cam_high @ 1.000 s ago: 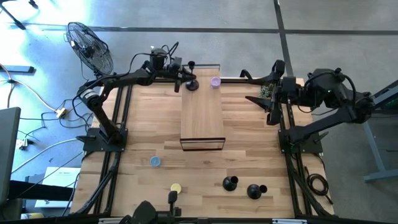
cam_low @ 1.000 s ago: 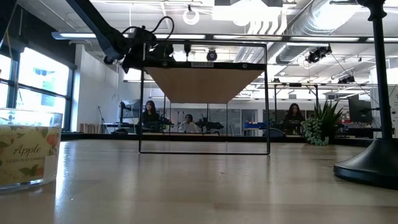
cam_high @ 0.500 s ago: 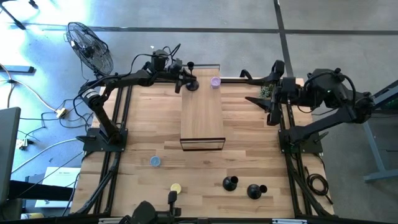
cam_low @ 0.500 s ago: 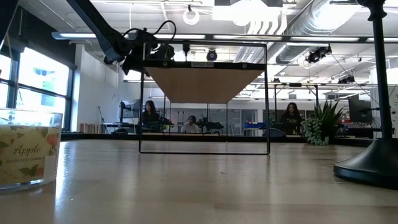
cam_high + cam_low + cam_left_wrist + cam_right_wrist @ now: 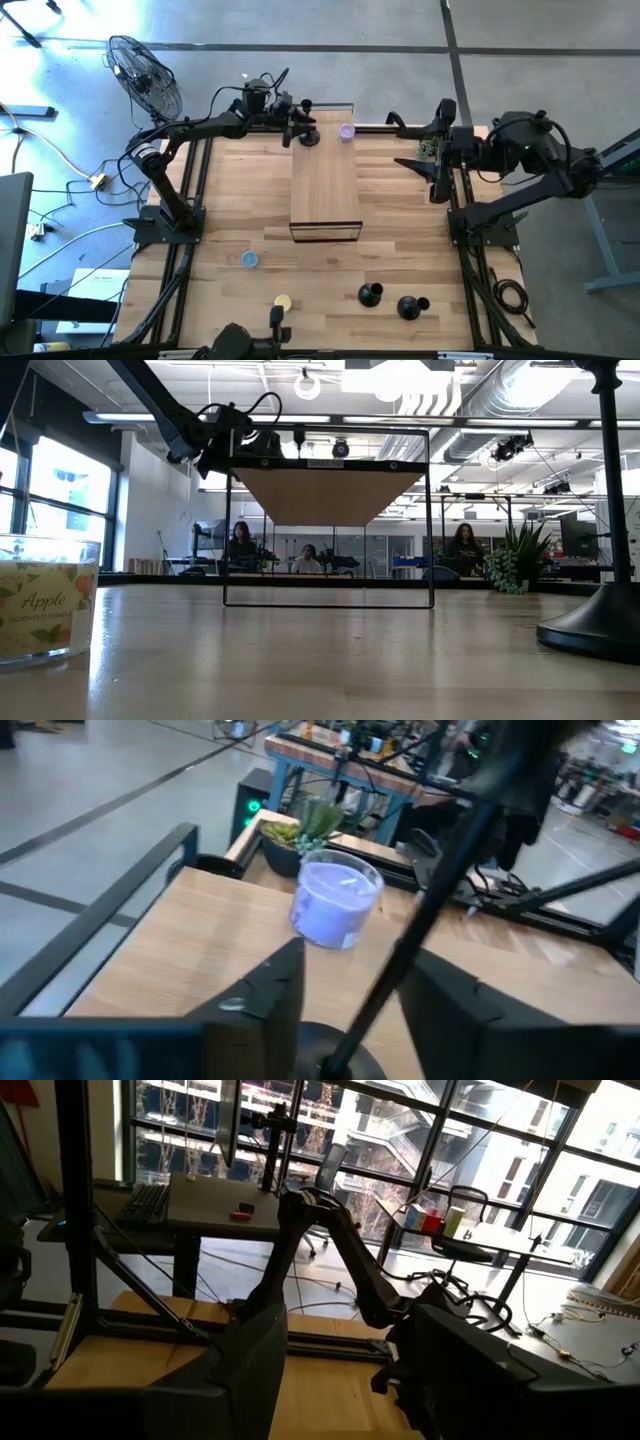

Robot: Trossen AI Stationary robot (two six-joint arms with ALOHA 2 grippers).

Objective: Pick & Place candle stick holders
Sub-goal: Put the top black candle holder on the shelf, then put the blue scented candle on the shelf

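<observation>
Left gripper is at the 12 o'clock end of the tabletop, over the far end of the raised wooden shelf. One candle stick holder sits on that far end, right at the gripper. From the left wrist view its thin stem runs up between the two dark fingers, with the base low between them; the fingers flank the stem with gaps either side, so they read as spread and not clamped on it.

A purple candle jar stands just beside that holder, toward 3 o'clock, also on the shelf end. In the left wrist view it is the lilac glass ahead of the fingers, with a small potted plant behind it.

Right gripper is parked at the 3 o'clock edge of the tabletop, well apart from the shelf. In the right wrist view its fingers stand apart with nothing between them.

Two more candle stick holders are on the tabletop near 5 o'clock: one and one just beside it toward 3 o'clock, both well apart from either gripper.

Other items: blue candle at about 7 o'clock, yellow candle near 6 o'clock. In the low view an "Apple" candle jar sits close at 9 o'clock, and a large black base with stem close at 3 o'clock. People sit in the room behind the tabletop.
</observation>
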